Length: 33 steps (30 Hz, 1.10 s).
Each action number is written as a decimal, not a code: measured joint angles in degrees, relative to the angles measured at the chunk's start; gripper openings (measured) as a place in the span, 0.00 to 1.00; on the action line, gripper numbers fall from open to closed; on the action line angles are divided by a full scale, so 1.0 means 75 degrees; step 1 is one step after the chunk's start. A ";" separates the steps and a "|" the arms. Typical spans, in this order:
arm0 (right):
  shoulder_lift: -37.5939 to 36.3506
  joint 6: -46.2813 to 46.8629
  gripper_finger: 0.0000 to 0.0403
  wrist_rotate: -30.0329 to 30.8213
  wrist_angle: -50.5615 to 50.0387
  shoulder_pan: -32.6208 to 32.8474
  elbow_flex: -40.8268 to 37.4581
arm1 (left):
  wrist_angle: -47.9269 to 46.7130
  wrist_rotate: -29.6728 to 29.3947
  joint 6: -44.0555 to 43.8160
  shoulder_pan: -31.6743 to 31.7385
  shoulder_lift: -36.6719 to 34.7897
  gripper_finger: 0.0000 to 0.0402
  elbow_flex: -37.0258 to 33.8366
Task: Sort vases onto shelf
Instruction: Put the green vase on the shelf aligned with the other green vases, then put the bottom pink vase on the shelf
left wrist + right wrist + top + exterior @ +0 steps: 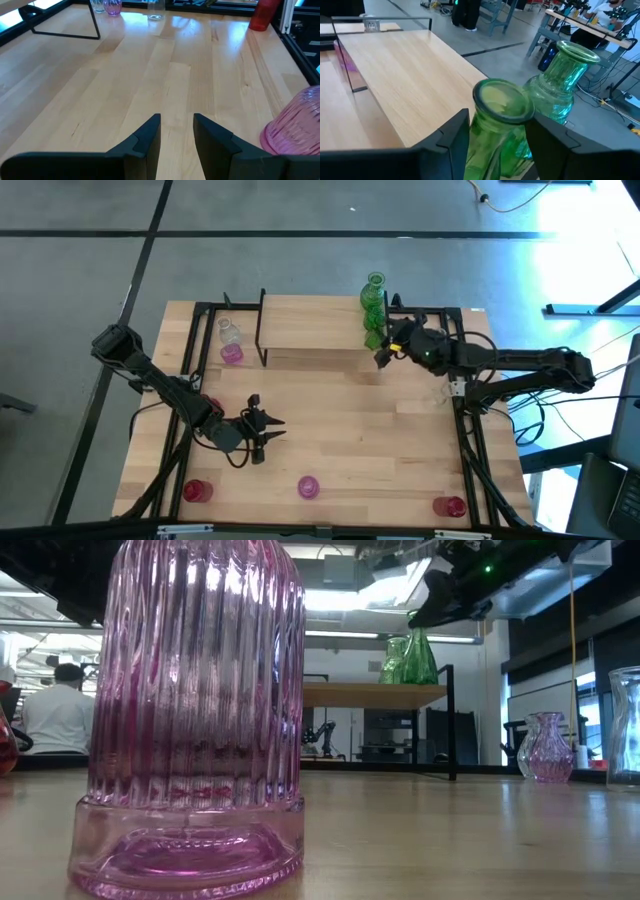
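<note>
My right gripper [495, 135] sits at the right end of the shelf [310, 330], its two dark fingers [451, 135] on either side of a green vase [501, 102]; whether they press the glass or stand just off it I cannot tell. A second green vase [565, 75] stands just beyond it on the same end of the shelf. My left gripper [176, 135] hangs low over bare tabletop [170, 75] near the front left, its fingers a little apart with nothing between them. A pink vase [308, 487] stands at the front edge just beside it. Red vases stand at the front left corner [196, 491] and front right corner [451, 506]. A clear vase [228, 332] and another pink one [232, 355] stand left of the shelf.
</note>
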 joint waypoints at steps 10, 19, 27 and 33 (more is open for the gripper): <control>-0.0113 -0.0143 0.43 0.0016 -0.0615 0.0003 0.0659 | 0.0000 -0.0002 0.0012 0.0003 0.0000 0.27 0.0000; -0.0251 -0.0175 0.47 -0.0036 -0.1091 0.0000 0.1011 | 0.0000 -0.0003 0.0015 0.0006 -0.0003 0.27 0.0000; -0.0306 -0.0329 0.58 0.0155 -0.1116 0.0000 0.1018 | 0.0002 -0.0003 0.0017 0.0006 -0.0003 0.27 0.0000; -0.0660 -0.0446 0.59 -0.0505 -0.1323 0.0214 0.1465 | 0.0095 -0.0023 0.0080 0.0084 -0.0003 0.27 0.0000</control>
